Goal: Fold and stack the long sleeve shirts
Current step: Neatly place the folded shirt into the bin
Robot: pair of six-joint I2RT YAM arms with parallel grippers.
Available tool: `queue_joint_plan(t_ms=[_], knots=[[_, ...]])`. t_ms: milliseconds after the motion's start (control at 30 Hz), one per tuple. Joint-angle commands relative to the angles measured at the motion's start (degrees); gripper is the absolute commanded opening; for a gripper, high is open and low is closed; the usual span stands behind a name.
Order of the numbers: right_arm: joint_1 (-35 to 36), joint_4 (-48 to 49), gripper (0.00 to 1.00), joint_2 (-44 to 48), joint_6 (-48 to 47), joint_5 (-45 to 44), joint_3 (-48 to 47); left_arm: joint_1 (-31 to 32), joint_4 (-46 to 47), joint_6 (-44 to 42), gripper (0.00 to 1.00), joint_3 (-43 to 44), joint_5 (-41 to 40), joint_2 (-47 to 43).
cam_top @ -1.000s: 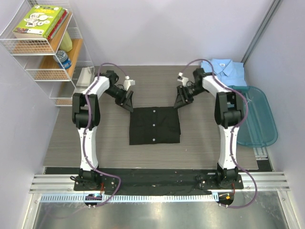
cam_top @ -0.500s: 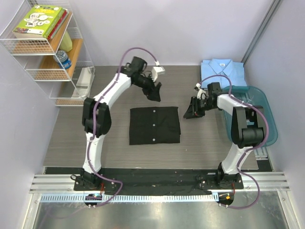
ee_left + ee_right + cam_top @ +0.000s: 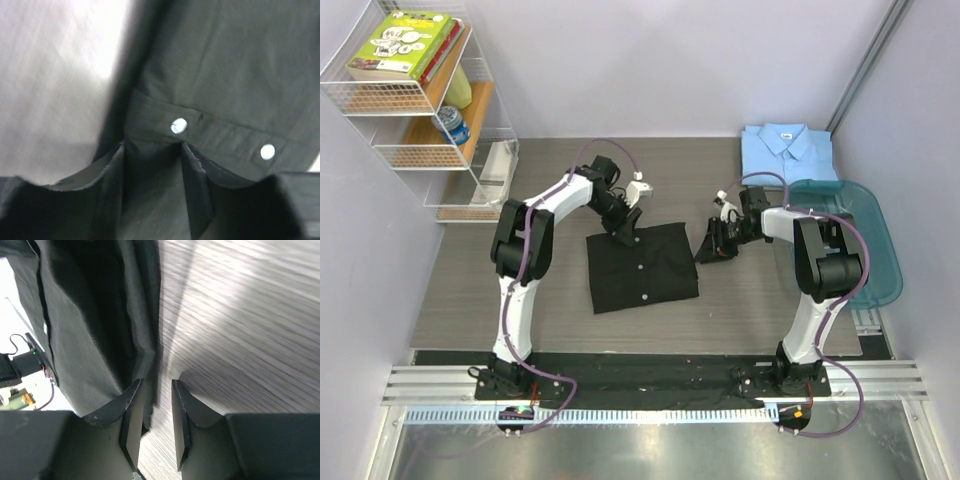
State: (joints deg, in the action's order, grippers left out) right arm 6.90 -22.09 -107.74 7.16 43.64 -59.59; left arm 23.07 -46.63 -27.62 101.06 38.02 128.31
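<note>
The black shirt lies folded at the table's middle, slightly turned, pale buttons up. The light blue shirt lies folded at the back right. My left gripper is down on the black shirt's back edge. In the left wrist view it is open, with black cloth between the fingers and a button just ahead. My right gripper is low at the shirt's right edge. In the right wrist view it is narrowly open, the shirt's edge against its left finger and bare table between.
A teal plastic tub stands at the right edge next to the right arm. A wire shelf with books and a can stands at the back left. A metal rail runs along the front.
My left gripper has swung down from above the back of the table onto the shirt's back edge. My right gripper has moved toward the front to the shirt's right edge. The shirt has turned slightly.
</note>
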Motion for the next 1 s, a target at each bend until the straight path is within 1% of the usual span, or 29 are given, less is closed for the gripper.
queue_joint_plan(t_ms=[0,33,67,100,167,200,300,367,400,433,500,567,667,767,900,967], knots=[[2.24,1.61,0.34,-1.06,-0.65,1.8,0.0,0.49,-8.02,-4.81,0.41,-6.3,-2.95,-6.31],[2.51,1.17,0.34,-1.06,-1.09,2.5,-0.17,0.31,-9.25,-5.34,0.36,-7.53,-2.78,-7.71],[2.77,0.99,0.34,-0.89,-1.7,2.94,-0.09,0.31,-12.22,-6.13,0.34,-8.41,-2.25,-8.51],[3.03,0.82,0.34,-0.37,-1.88,3.38,0.09,0.22,-14.17,-9.01,0.38,-9.38,-2.25,-8.95],[3.3,0.82,0.34,0.16,-2.41,4.26,0.61,-0.04,-15.85,-10.87,0.5,-10.0,-2.42,-10.62],[3.3,0.99,0.34,0.51,-2.5,4.61,0.71,-0.83,-15.68,-11.49,0.58,-9.74,-1.82,-11.06],[4.18,0.91,0.34,1.13,-3.03,5.93,1.06,-1.8,-14.46,-10.01,0.68,-6.41,2.66,-10.98],[4.79,0.82,0.34,1.83,-3.38,6.55,1.23,-1.63,-12.18,-6.15,0.71,-3.07,5.56,-10.63],[4.97,0.99,0.34,2.01,-3.29,6.29,1.23,-1.54,-7.64,-3.96,0.74,-2.36,7.66,-10.54],[5.06,0.91,0.34,2.1,-3.64,6.28,1.23,-1.54,-5.33,0.41,0.75,-1.31,8.73,-10.28],[5.5,0.9,0.34,2.01,-3.91,5.93,1.23,-0.75,0.28,3.87,0.77,0.36,8.92,-8.79],[5.58,0.73,0.34,1.49,-4.08,6.11,1.23,-0.22,1.54,7.04,0.77,4.22,9.61,-5.81],[6.02,0.64,0.34,1.13,-4.08,6.46,1.15,1.18,3.91,10.64,0.77,7.39,10.4,-3.16],[6.02,0.73,0.34,0.96,-3.91,6.02,0.97,2.5,6.72,11.97,0.78,7.67,10.41,-0.96],[5.15,0.82,0.34,0.87,-3.99,6.46,0.88,3.73,7.17,11.97,0.78,8.54,10.93,1.24],[4.62,0.29,0.34,1.13,-3.73,7.16,0.53,4.35,7.95,11.97,0.78,8.54,9.89,1.85]])
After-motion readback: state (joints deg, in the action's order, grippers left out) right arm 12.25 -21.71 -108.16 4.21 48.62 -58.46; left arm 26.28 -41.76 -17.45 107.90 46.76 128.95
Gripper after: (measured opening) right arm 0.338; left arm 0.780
